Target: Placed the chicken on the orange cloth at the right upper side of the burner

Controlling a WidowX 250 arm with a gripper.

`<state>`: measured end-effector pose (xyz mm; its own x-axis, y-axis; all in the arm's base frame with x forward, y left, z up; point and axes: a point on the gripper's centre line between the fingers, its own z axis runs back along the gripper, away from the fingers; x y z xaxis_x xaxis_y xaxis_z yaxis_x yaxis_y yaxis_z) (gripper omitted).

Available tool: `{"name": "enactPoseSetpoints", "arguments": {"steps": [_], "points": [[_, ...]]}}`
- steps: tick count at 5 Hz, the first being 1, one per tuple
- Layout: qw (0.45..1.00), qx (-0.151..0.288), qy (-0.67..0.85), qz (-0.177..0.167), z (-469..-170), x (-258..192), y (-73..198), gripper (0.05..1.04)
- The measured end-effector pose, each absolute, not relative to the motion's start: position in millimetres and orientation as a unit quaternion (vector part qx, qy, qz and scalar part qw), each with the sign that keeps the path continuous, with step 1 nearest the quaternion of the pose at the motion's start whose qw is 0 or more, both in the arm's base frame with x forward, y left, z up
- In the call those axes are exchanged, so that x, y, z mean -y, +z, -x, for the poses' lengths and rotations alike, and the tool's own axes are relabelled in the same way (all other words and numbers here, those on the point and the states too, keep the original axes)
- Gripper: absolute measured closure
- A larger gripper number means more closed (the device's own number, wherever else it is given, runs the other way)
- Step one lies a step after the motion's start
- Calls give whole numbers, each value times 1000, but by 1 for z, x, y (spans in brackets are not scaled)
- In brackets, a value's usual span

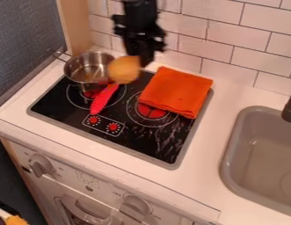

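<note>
The chicken [124,69] is above the cooktop's far left portion, beside the rim of the metal pot [90,68] in this view, and off the orange cloth [176,92]. It is a rounded, yellow-orange toy part, judged light, firm and not fragile. Its curved faces are likely to slip or roll if gripped near an edge; take hold across the thick middle, with even pressure on both sides. The gripper [139,63] is clamped on the chicken at its right side as viewed (the exact contact line is blurred and cannot be told).

The arm [139,22] enters at the top edge of the view, in front of the tiled wall [230,39], and hangs nearly vertical, gripper downward. It stands over the far edge of the cooktop [141,143], between the pot and the cloth. The cloth lies folded across the cooktop's far right corner. Placement calls for a shift right, a short descent and a low release; the cloth's soft surface should limit rolling.
</note>
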<state>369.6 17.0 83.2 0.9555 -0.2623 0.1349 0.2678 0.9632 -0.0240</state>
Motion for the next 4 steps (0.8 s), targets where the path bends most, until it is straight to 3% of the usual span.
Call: {"name": "enactPoseSetpoints", "arguments": {"steps": [2, 3, 4], "points": [[982, 72, -173, 24, -405, -2, 74, 783], [981, 71, -181, 19, -407, -3, 75, 719], [982, 76, -174, 14, -409, 1, 76, 419]]}}
